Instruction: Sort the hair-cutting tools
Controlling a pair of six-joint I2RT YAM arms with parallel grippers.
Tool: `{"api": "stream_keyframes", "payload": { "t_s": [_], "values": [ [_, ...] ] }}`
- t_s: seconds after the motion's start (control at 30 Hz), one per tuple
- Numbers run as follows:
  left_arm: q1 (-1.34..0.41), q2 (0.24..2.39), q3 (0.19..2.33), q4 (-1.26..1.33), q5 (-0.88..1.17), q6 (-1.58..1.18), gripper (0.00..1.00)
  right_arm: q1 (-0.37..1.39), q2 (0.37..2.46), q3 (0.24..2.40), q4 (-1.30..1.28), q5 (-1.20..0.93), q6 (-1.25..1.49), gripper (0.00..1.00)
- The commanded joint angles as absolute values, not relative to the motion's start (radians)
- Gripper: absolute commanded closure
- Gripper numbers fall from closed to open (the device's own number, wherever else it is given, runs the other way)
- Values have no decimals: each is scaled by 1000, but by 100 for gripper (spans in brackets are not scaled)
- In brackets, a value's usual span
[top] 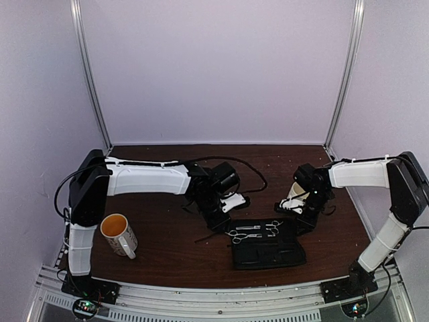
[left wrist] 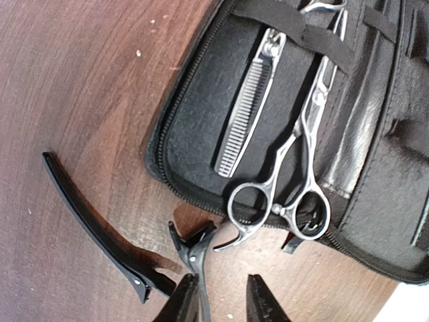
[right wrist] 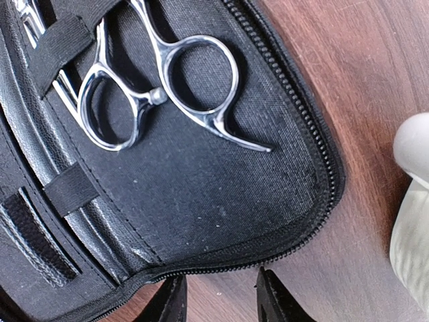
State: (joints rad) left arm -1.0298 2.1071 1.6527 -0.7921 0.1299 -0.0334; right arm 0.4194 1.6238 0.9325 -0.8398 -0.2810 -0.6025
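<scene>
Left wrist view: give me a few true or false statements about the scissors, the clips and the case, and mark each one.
1. Both hair clips, the left clip and the near clip, lie on the table, outside the case. True.
2. The scissors lie on bare wood. False: they lie inside the case, with the blades tucked under a strap.
3. The case is zipped shut. False: it lies open.
4. The near clip lies right at the fingers of the left gripper. True.
</scene>
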Motion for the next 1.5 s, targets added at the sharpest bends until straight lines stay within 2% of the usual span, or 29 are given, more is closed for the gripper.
{"api": "stream_keyframes", "payload": {
  "t_s": [0.0,0.1,0.27,0.6,0.83,1.23,1.47],
  "values": [
    [-1035,2148,1670,-809,99,20,70,423,1609,932,-830,-294,-597,63],
    [-1035,2170,1684,-805,116,36,68,423,1610,931,-829,-294,-597,63],
    [-1046,2192,1709,-801,124,72,71,423,1608,929,-825,-295,-597,63],
    [-1066,2259,1809,-802,168,100,77,423,1608,933,-821,-294,-596,63],
    [-1068,2290,1841,-802,196,100,86,423,1607,928,-817,-295,-597,63],
    [-1084,2353,1904,-809,217,101,88,422,1603,925,-812,-296,-597,63],
    [-1097,2425,2023,-883,197,122,87,422,1603,926,-811,-302,-599,63]
  ]
}}
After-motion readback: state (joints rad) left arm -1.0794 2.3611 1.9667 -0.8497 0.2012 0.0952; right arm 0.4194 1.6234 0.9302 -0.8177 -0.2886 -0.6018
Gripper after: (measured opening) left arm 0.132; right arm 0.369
